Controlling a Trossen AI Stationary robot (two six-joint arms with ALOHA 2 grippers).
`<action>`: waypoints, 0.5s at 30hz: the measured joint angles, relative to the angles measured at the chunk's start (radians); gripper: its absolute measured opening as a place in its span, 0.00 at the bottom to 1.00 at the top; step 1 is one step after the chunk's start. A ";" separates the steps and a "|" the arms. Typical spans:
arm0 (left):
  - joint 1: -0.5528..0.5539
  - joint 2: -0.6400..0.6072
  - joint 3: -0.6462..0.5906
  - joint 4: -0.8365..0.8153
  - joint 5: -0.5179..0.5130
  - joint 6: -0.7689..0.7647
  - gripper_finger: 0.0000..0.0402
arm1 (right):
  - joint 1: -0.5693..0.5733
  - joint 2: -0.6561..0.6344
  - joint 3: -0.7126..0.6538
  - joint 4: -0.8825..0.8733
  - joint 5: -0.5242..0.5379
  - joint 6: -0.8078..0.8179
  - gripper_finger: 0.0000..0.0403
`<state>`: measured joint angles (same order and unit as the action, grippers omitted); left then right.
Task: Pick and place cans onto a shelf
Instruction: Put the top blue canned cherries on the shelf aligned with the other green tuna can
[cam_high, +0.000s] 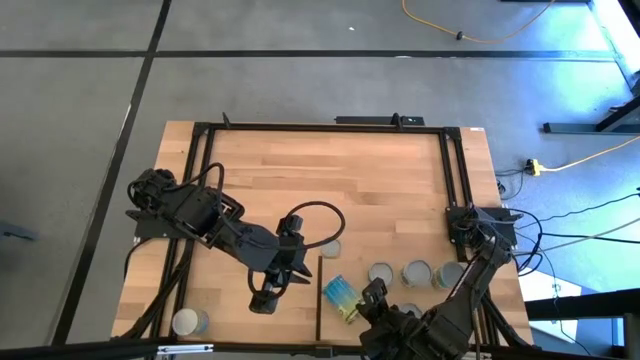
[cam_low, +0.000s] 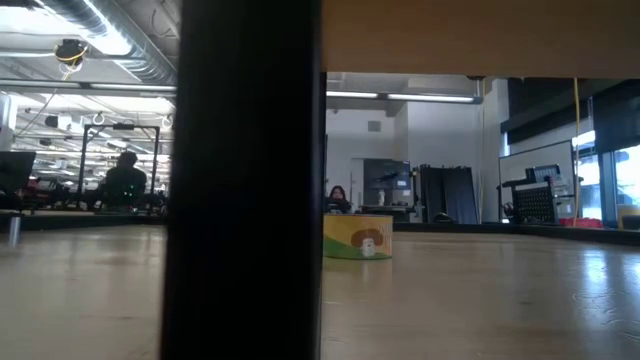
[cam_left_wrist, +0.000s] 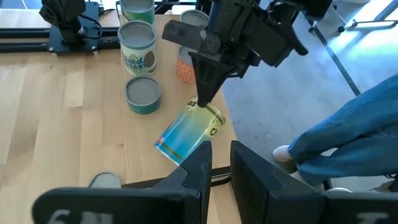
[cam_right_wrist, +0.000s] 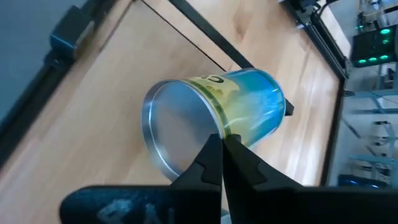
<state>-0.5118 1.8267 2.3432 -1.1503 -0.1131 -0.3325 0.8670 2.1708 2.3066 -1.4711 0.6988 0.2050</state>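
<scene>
A can with a blue and yellow label (cam_left_wrist: 186, 130) lies tilted near the table's near edge, on the pale wood shelf right of its dark edge strip (cam_high: 318, 290). My right gripper (cam_left_wrist: 200, 107) is shut on the can's raised end, which in the right wrist view (cam_right_wrist: 221, 146) is the silver one. My left gripper (cam_left_wrist: 221, 165) hovers open to the can's left (cam_high: 265, 297), with nothing between its fingers. Three upright cans (cam_high: 415, 272) stand in a row just beyond the tilted one. One more can (cam_high: 190, 322) stands at the near left corner. My right gripper pinches the rim of the can's silver end (cam_right_wrist: 214, 127) between its two fingertips. The fingers slant down onto it from above and from the near right. The can hangs tilted under them, silver end up; its lower end (cam_left_wrist: 166, 146) is on the wood.
A short green tin (cam_left_wrist: 143, 96), a white-and-green can (cam_left_wrist: 138, 46) and an orange-labelled can (cam_left_wrist: 185, 68) stand close behind the tilted one. A yellow-green can (cam_low: 358, 237) sits mid-table by a dark post (cam_low: 245, 180). A person's leg in jeans (cam_left_wrist: 348, 124) is beside the near edge.
</scene>
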 joint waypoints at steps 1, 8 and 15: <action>0.000 0.000 0.000 0.000 0.000 0.000 0.13 | -0.001 0.000 0.010 0.000 -0.007 0.000 0.00; 0.000 0.000 0.000 0.000 0.000 0.000 0.13 | -0.020 -0.011 0.046 -0.009 -0.085 0.005 0.00; 0.000 0.000 0.000 0.000 0.003 0.000 0.13 | -0.033 -0.040 0.044 -0.027 -0.155 0.015 0.00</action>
<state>-0.5117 1.8267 2.3432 -1.1503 -0.1097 -0.3325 0.8339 2.1312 2.3508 -1.4977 0.5443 0.2199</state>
